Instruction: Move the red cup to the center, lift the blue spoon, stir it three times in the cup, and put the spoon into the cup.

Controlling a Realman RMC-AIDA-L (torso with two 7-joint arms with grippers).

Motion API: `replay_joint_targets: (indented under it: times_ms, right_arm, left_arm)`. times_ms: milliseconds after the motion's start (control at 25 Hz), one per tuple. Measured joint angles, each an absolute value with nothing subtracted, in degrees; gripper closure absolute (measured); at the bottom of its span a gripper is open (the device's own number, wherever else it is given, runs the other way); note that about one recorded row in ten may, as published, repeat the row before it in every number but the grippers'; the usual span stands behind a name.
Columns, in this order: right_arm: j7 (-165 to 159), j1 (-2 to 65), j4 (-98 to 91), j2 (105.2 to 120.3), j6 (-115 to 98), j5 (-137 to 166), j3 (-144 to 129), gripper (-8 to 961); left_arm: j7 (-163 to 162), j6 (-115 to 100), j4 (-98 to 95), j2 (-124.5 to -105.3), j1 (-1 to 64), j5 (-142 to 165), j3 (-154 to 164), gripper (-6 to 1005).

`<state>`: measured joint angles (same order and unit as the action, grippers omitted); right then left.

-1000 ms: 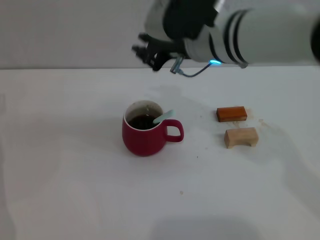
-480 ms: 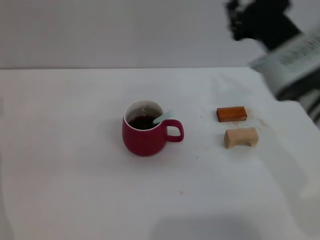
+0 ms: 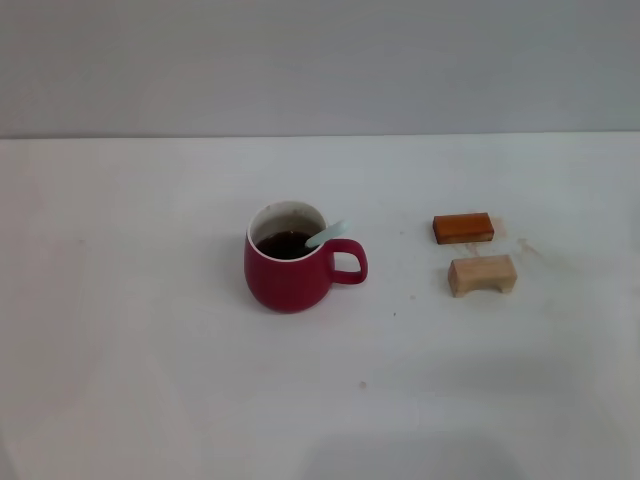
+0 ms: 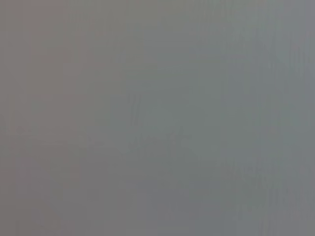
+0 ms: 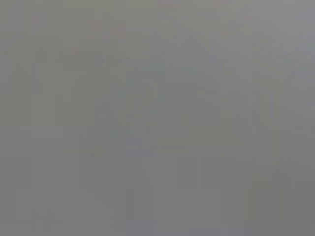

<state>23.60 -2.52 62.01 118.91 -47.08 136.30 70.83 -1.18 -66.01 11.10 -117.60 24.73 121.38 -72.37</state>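
Red cup [image 3: 289,272] stands upright on the white table [image 3: 150,350], about at the middle of the head view, its loop handle turned toward the robot's right. Its white inside shows above dark liquid. Leaning in it is the blue spoon [image 3: 327,233]: only the pale blue handle shows, resting on the rim on the handle side and sticking out a little past it, while the bowl end is sunk in the liquid and hidden.

Well apart from the cup, on the robot's right, two small blocks lie on the table. The orange-brown block [image 3: 463,228] is the farther one from the robot; the tan wooden block [image 3: 482,275], with a shallow notch along its lower edge, lies just beside it on the nearer side, the two apart by a narrow gap. A few faint specks mark the table around and beyond the blocks. Behind the table runs a plain grey wall [image 3: 320,60].

Only the head view shows any of this. The left wrist view and the right wrist view each give nothing but a flat grey field, with no object, table edge or finger to make out in them.

Neither the left gripper nor the right gripper appears in any view, so whether their fingers are apart or together cannot be told, and nothing is seen touching or holding the cup or the spoon.
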Motion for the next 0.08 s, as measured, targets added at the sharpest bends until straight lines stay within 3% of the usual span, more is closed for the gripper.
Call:
replay_joint_targets:
  times_ms: [80]
  right_arm:
    - [22.9,-2.6,60.5,118.89,-48.5,136.3,70.8,694]
  left_arm:
    - [-1.2,-65.8,11.1,-117.61,24.6,121.4,-72.4,311]
